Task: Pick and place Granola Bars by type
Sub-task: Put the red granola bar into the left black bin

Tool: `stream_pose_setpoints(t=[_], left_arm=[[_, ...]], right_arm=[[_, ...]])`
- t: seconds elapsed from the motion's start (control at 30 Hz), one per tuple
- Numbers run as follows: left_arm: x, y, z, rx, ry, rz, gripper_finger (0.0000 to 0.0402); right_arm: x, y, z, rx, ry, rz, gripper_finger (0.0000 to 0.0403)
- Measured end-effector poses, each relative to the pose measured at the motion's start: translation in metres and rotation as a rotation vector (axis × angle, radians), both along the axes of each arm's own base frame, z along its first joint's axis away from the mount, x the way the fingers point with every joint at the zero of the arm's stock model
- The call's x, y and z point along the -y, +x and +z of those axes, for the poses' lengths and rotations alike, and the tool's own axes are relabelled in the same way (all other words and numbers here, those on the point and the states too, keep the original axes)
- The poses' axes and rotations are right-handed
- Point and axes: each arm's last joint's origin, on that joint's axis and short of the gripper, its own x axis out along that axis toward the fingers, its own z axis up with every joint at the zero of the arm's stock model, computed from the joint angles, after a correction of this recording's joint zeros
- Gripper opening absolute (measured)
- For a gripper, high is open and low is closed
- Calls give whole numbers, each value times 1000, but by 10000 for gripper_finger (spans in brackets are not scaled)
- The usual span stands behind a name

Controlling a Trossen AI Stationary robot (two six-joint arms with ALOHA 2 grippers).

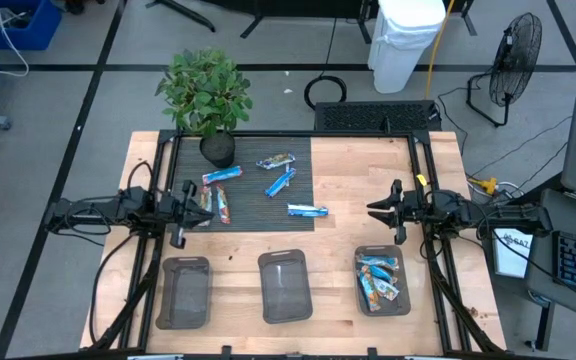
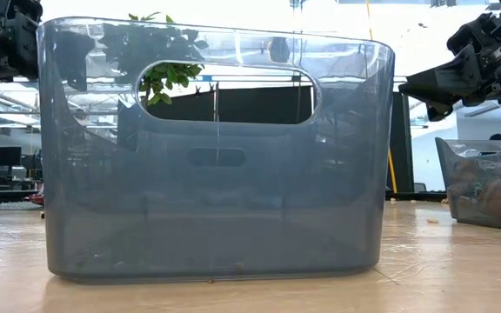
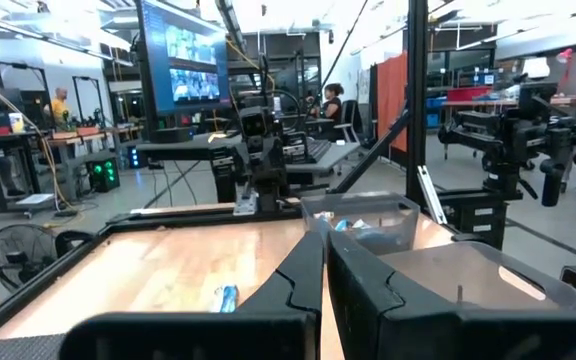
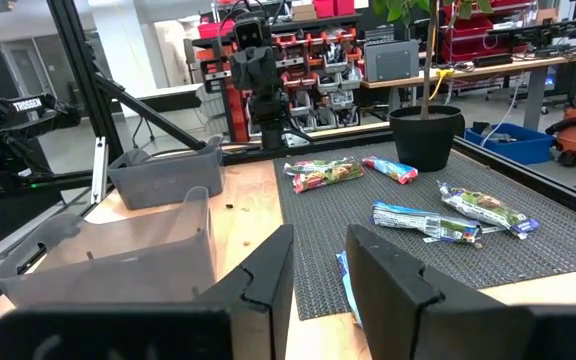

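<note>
While both grippers hover narrow and empty, blue-and-white Granola Bars [image 1: 308,210] lie flat on the mat [image 1: 298,165].

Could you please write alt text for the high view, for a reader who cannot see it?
Six granola bars lie on a dark mat beside a potted plant; of three clear bins, only the right bin holds bars. Both arms hover at the table's sides.

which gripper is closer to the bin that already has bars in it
Right. The right gripper hovers just past that bin's far end; the left gripper is across the table, beyond both empty bins.
</note>
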Motion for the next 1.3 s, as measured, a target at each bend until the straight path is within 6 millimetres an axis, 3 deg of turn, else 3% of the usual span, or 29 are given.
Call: stream_pose_setpoints(t=[0.23,0.5,0.67,0.77,1.0,1.13,1.3], left_arm=[[-3,1,-3,-33,-81,102,26],[-15,-1,-7,-35,-317,497,26],[-14,-1,-8,-93,-397,479,25],[-15,-4,8,-171,-475,500,8],[-21,-11,48,-616,-697,856,4],[-22,-1,47,-944,-853,1061,3],[-23,29,29,-1218,-898,1067,18]], right_arm=[[0,0,0,0,0,0,86],[0,0,0,0,0,0,86],[0,0,0,0,0,0,86],[0,0,0,0,0,0,86],[0,0,0,0,0,0,86],[0,0,0,0,0,0,86],[0,0,0,0,0,0,87]])
